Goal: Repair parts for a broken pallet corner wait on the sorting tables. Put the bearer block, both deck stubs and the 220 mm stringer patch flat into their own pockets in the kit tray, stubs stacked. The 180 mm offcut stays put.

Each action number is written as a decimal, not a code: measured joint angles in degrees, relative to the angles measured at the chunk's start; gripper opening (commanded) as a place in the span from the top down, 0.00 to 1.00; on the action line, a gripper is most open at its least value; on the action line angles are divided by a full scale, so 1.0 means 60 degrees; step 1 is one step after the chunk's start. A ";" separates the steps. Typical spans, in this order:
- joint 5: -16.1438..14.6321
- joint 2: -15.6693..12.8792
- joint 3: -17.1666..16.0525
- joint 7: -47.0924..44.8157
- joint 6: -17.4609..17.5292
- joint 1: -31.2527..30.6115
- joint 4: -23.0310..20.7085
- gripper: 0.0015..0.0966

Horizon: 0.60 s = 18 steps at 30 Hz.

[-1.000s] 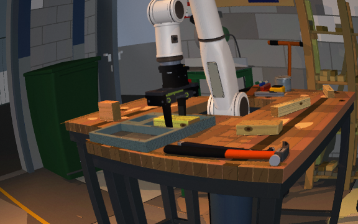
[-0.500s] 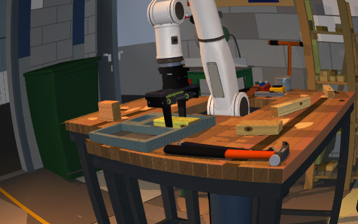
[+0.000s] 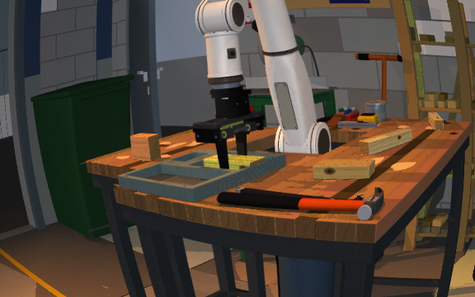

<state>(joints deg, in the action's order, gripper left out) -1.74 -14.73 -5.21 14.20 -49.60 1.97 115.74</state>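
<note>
A yellowish deck stub (image 3: 234,161) lies in the right-hand pocket of the grey kit tray (image 3: 203,173), between my fingers. The tray sits at the bench's near left corner, and its other pockets look empty. A square bearer block (image 3: 145,146) stands on the bench behind the tray's left end. A short plank with a dark knot (image 3: 344,168) lies flat to the right of the tray. A longer plank (image 3: 385,140) lies further back on the right. My gripper (image 3: 232,159) reaches straight down into the tray and grips the deck stub.
Behind the bench a green bin (image 3: 81,144) stands on the left and wooden shelving (image 3: 452,103) on the right. A hammer with an orange and black handle (image 3: 303,202) lies along the near edge. Small tools and a can (image 3: 375,109) sit at the far edge.
</note>
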 measured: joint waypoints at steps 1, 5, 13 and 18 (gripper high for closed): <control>0.0000 0.0000 0.0000 0.0000 0.0000 0.0000 0.0000 0.79; 0.0000 0.0000 0.0000 0.0000 0.0000 0.0000 0.0000 0.71; 0.0000 0.0000 0.0000 0.0000 0.0000 0.0000 0.0000 0.54; 0.0000 0.0000 0.0000 0.0000 0.0000 0.0000 0.0000 0.44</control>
<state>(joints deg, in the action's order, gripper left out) -1.74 -14.73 -5.21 14.20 -49.60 1.97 115.74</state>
